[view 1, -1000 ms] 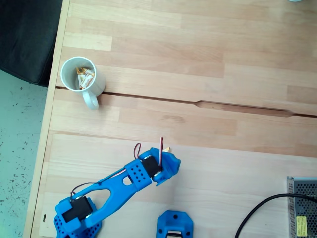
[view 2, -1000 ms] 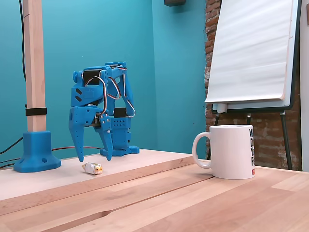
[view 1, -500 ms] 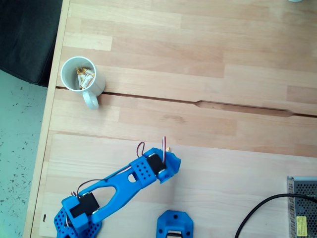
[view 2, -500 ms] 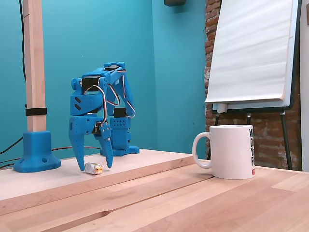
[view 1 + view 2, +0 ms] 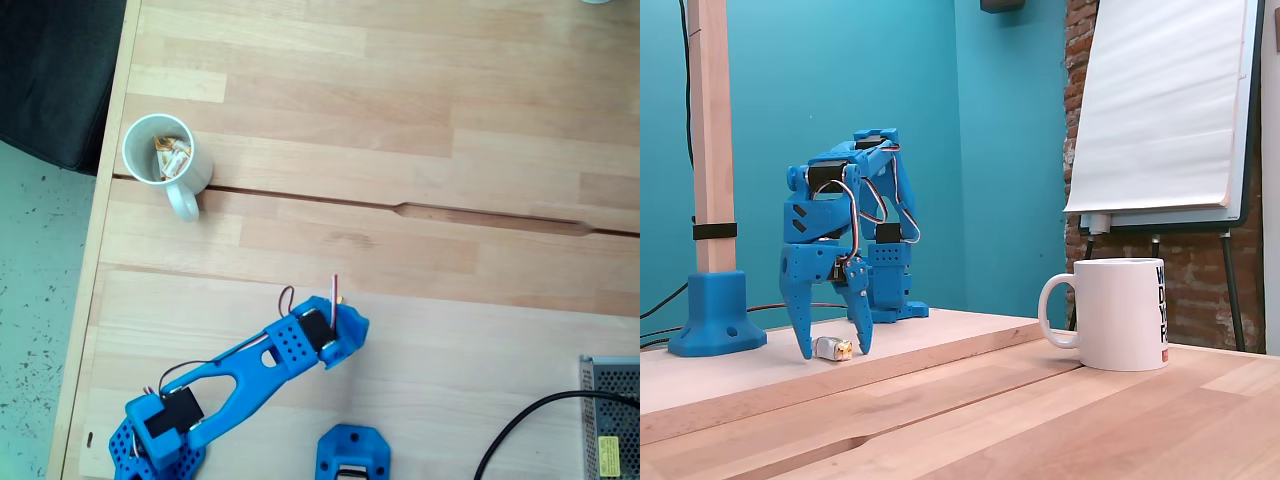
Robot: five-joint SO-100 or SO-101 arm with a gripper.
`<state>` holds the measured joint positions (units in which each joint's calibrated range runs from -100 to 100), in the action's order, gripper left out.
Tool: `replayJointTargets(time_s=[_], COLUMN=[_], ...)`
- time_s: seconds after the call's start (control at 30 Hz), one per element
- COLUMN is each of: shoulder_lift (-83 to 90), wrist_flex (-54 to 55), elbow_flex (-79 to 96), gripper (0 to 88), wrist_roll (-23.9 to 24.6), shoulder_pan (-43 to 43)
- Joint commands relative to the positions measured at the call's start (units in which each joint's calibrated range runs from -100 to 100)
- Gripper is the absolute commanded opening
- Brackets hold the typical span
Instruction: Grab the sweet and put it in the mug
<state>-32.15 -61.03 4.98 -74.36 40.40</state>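
Since half a second ago the gripper (image 5: 833, 353) has sunk slightly, its fingers now apart and straddling the sweet (image 5: 832, 348) on the raised board (image 5: 940, 335), placed to close on it, with the mug (image 5: 1121, 314) well off to the right.

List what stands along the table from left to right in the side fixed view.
Wooden post on its blue base, gripper straddling the sweet, mug.
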Motion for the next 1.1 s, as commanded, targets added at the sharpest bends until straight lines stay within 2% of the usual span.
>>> replayJointTargets(time_s=[0.0, 0.13, 0.2, 0.47, 0.77, 1.07], shoulder_lift=[0.6, 0.7, 0.7, 0.7, 0.9, 11.4], wrist_flex=[0.9, 0.9, 0.9, 0.9, 0.9, -2.6], elbow_flex=[-1.8, -1.8, -1.7, -1.7, -2.6, -3.6], gripper=[29.1, 28.1, 24.8, 0.0, 0.0, 0.0], wrist_roll=[0.1, 0.1, 0.1, 1.3, 5.3, 10.0], shoulder_pan=[0.3, 0.3, 0.3, 0.3, -0.4, -3.6])
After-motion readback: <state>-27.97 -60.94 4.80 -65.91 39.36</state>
